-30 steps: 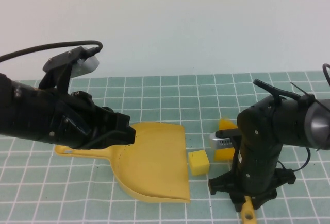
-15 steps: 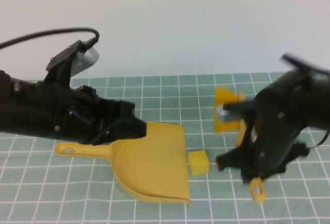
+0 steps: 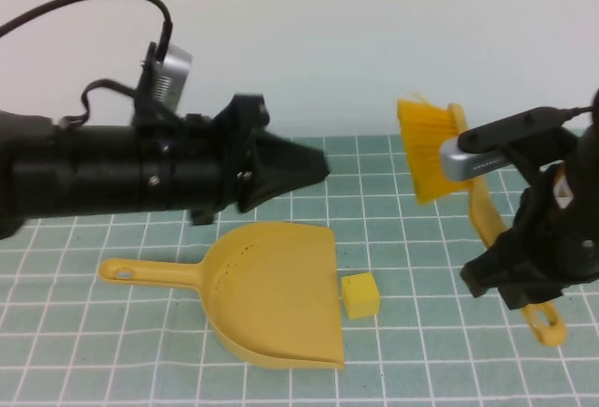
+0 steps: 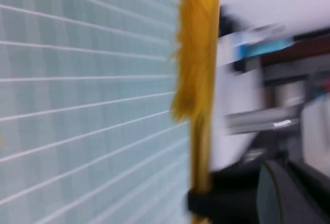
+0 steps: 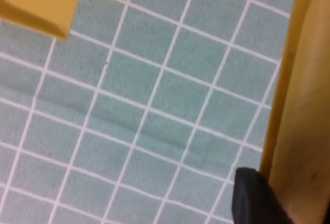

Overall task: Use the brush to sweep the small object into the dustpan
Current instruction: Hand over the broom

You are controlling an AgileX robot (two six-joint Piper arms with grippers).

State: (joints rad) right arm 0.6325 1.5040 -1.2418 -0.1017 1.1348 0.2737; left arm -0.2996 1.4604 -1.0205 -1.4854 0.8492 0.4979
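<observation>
The left arm reaches level across the table (image 3: pixel 112 332) from the robot's left, well above the green gridded surface. Its left gripper (image 3: pixel 304 166) is pressed together into a dark point that aims toward the brush (image 3: pixel 440 150). The dustpan (image 3: pixel 271 299) lies flat on the table below and slightly short of that gripper, handle stretching back under the arm, the open mouth of the scoop facing the robot's right. The left gripper touches neither the dustpan nor anything else.

The right arm stands raised on the robot's right, its wrist bent downward. The right gripper (image 3: pixel 524 276) pinches the brush by its handle, with the holed handle end poking out below the gripper and the bristles lifted up and away from it, toward the left gripper, clear of the table. In the right wrist view the handle (image 5: pixel 301 110) runs alongside one dark finger (image 5: pixel 255 198).

The small object (image 3: pixel 360 295) sits on the table just off the mouth of the dustpan, lower than the right gripper and to its left, between the two grippers, with no gripper touching it.
</observation>
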